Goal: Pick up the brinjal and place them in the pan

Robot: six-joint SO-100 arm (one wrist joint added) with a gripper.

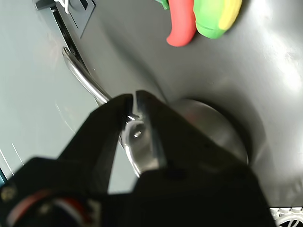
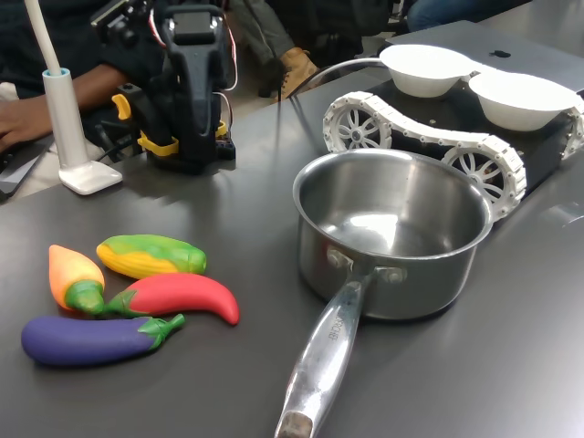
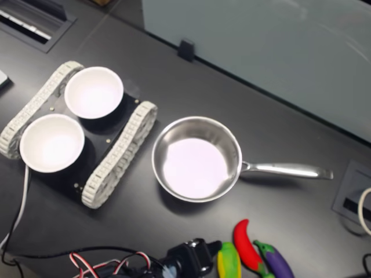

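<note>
The brinjal (image 2: 91,338), deep purple with a green cap, lies on the dark table at the first exterior view's lower left; it also shows in the second exterior view as the brinjal (image 3: 276,261). Only its green stem tip shows in the wrist view. The steel pan (image 2: 392,228) stands empty mid-table, handle toward the first exterior view's front, and is seen from above as the pan (image 3: 197,159). My arm (image 2: 192,82) is held up over the table, not far from the brinjal. In the wrist view my gripper (image 1: 134,100) hangs above the pan (image 1: 213,130), jaws nearly together, holding nothing.
A red chili (image 2: 178,297), a corn cob (image 2: 151,255) and a carrot (image 2: 73,274) lie right beside the brinjal. Two white bowls (image 2: 429,68) rest on a tracked vehicle (image 2: 411,137) behind the pan. A white stand (image 2: 73,137) and a person's hand (image 2: 23,123) are at the back left.
</note>
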